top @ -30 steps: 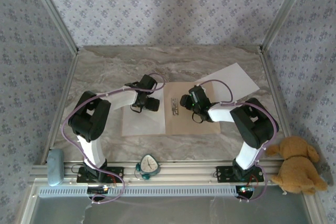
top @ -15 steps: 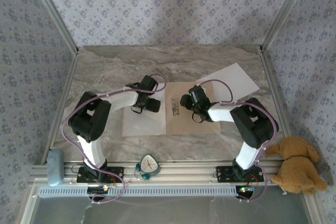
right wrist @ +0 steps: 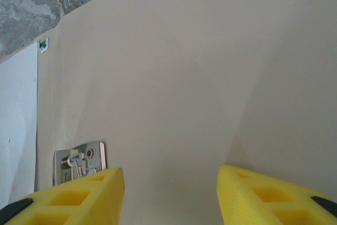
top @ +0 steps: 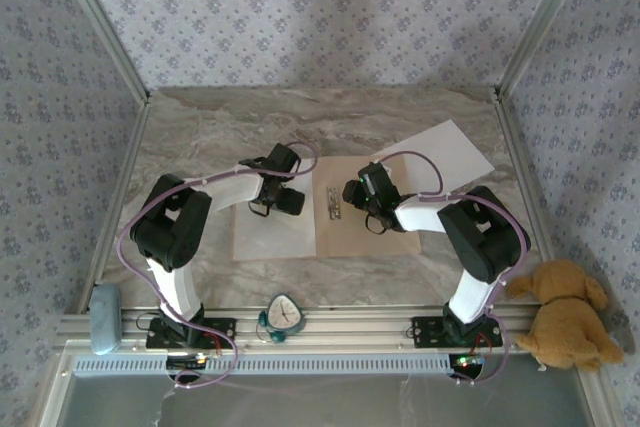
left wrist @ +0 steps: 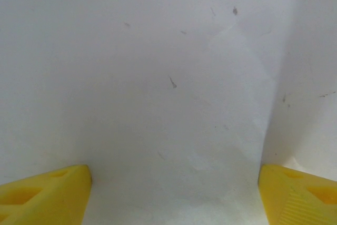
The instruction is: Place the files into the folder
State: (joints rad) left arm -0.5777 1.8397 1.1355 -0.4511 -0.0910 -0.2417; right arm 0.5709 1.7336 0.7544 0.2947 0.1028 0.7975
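Progress is about one half, as I judge it. The folder [top: 375,232] lies opened flat in the middle of the surface [top: 330,127], with its metal clip [top: 335,204] at the centre fold. One white sheet [top: 275,232] lies on the left side of the fold and seems to cover that half of the folder completely, so this file I count as placed. The second sheet [top: 445,152] lies turned at an angle on the marble, behind the right half of the folder. Whether its near corner touches the folder I cannot tell, because the right arm hides that place.

The left pincer [left wrist: 174,183] hangs low over the placed sheet with its jaws wide apart and nothing between them. The right pincer [right wrist: 169,177] hangs over the bare tan half, just beside the clip, jaws partly apart and also gripping nothing.

What is left: to bring the second sheet onto the folder, and probably to close the cover.
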